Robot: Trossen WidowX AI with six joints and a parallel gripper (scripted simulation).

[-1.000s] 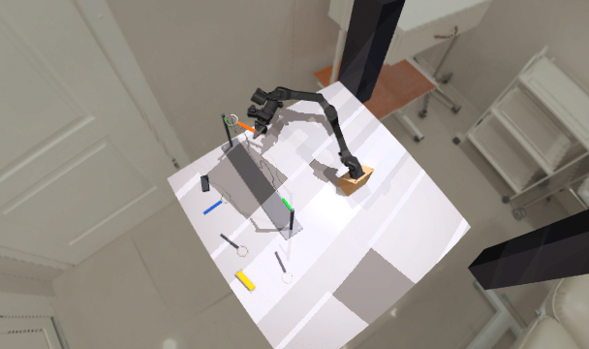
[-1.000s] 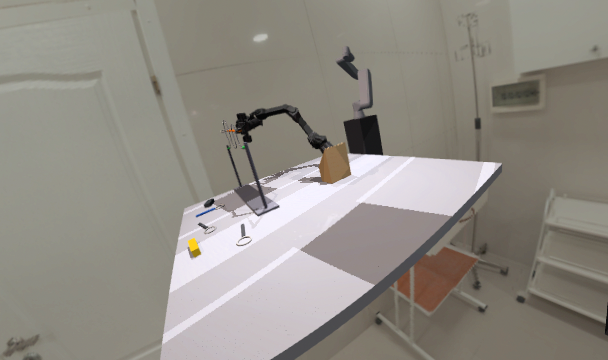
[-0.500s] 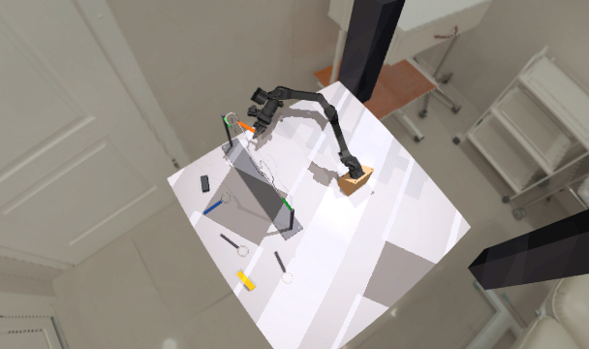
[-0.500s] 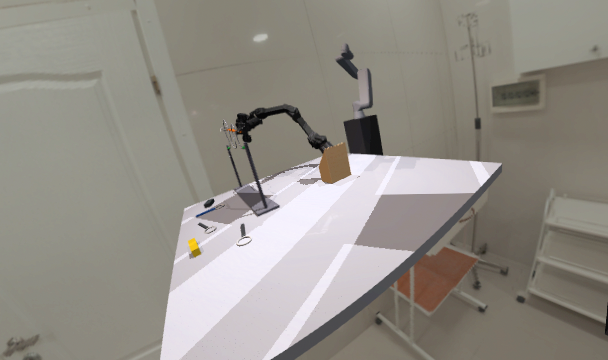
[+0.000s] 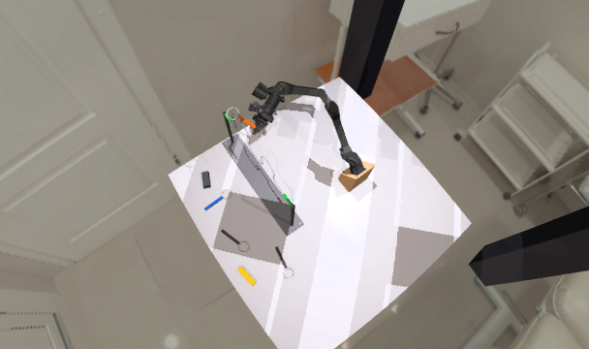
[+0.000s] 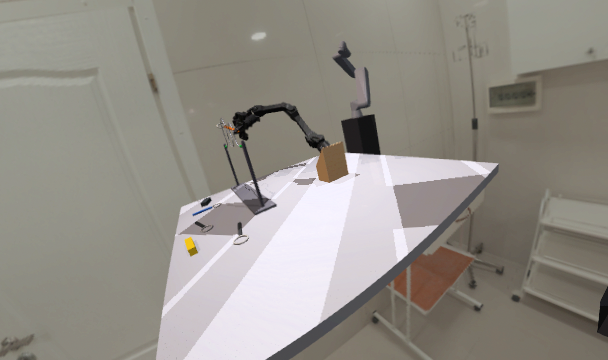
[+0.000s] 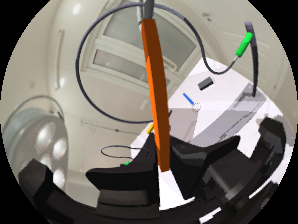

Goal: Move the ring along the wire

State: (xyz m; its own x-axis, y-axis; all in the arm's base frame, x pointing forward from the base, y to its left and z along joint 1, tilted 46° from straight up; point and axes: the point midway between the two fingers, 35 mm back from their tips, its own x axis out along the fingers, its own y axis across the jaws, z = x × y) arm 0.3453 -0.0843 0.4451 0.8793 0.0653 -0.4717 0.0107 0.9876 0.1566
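Observation:
The orange handle (image 5: 246, 121) (image 6: 229, 128) (image 7: 156, 90) is held by its end in my gripper (image 5: 256, 127) (image 7: 155, 135), which is shut on it. The ring (image 5: 232, 113) (image 7: 148, 8) is on the handle's far end, up near the back post (image 5: 229, 128) (image 7: 255, 75) and its green part (image 5: 228, 118) (image 7: 244, 45). In the wrist view the ring is edge-on and cut off by the top; the grey wire (image 7: 78, 67) crosses there. Whether they touch cannot be told. The other green part (image 5: 288, 200) is by the front post (image 5: 293, 214).
A dark block (image 5: 205, 179) (image 7: 205, 83), a blue-handled ring (image 5: 214, 203), two black-handled rings and a yellow block (image 5: 246, 275) (image 6: 191, 246) lie on the table beyond the grey base plate (image 5: 248, 154). The arm's wooden base block (image 5: 355, 179) (image 6: 332, 162) stands behind.

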